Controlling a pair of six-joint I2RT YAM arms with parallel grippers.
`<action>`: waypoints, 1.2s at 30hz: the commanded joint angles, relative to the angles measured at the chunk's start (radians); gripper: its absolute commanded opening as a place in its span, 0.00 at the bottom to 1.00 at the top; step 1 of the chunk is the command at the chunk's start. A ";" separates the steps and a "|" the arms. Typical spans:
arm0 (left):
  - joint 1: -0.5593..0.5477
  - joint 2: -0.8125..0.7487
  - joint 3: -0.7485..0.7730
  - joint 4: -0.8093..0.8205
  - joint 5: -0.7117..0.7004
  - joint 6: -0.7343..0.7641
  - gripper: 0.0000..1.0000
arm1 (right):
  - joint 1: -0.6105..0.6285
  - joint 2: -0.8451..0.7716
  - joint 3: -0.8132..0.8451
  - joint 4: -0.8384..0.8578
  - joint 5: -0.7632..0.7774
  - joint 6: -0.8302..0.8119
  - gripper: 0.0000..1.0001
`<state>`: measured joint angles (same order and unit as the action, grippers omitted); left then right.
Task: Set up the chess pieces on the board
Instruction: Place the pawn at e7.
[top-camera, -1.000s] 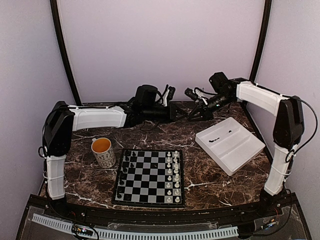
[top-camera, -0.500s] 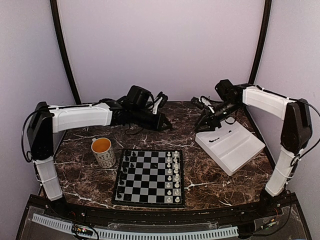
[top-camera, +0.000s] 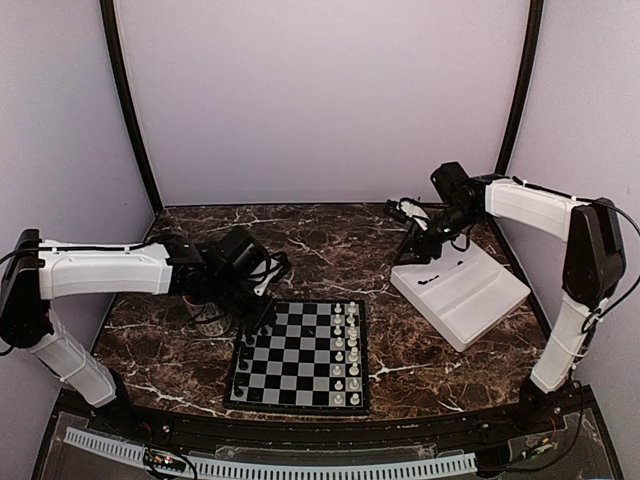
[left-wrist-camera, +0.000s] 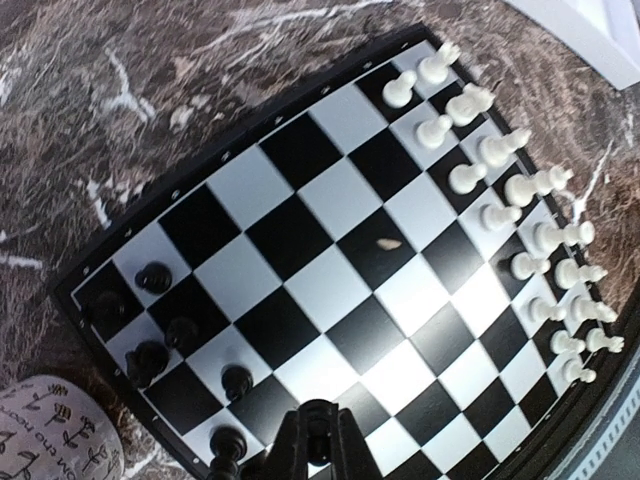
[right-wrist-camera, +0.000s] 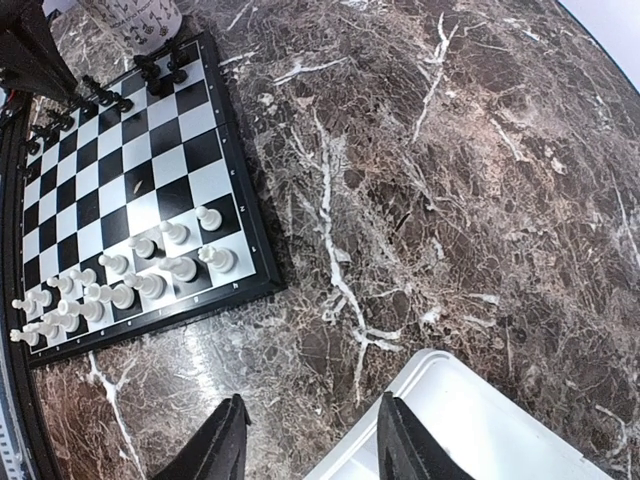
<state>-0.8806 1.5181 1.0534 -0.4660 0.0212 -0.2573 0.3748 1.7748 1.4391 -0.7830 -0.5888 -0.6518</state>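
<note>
Over the board, left end effector is closed, apparently pinching a black chess piece; right end effector stands half-open, empty.

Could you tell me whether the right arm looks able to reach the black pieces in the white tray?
Probably yes: the right gripper hangs open at the left corner of the white tray, the black pieces lie uncovered in it nearby, and nothing stands between.
</note>
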 joint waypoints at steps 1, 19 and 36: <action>-0.011 -0.074 -0.051 -0.057 -0.081 -0.023 0.05 | 0.018 0.007 0.045 0.011 0.020 0.013 0.46; -0.015 0.020 -0.074 -0.026 -0.071 0.003 0.06 | 0.044 -0.002 0.036 0.001 0.031 0.002 0.46; -0.019 0.079 -0.080 -0.017 -0.056 0.008 0.07 | 0.046 0.015 0.043 -0.007 0.024 -0.003 0.46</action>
<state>-0.8909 1.5917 0.9737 -0.4877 -0.0422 -0.2638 0.4122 1.7748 1.4593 -0.7860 -0.5568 -0.6510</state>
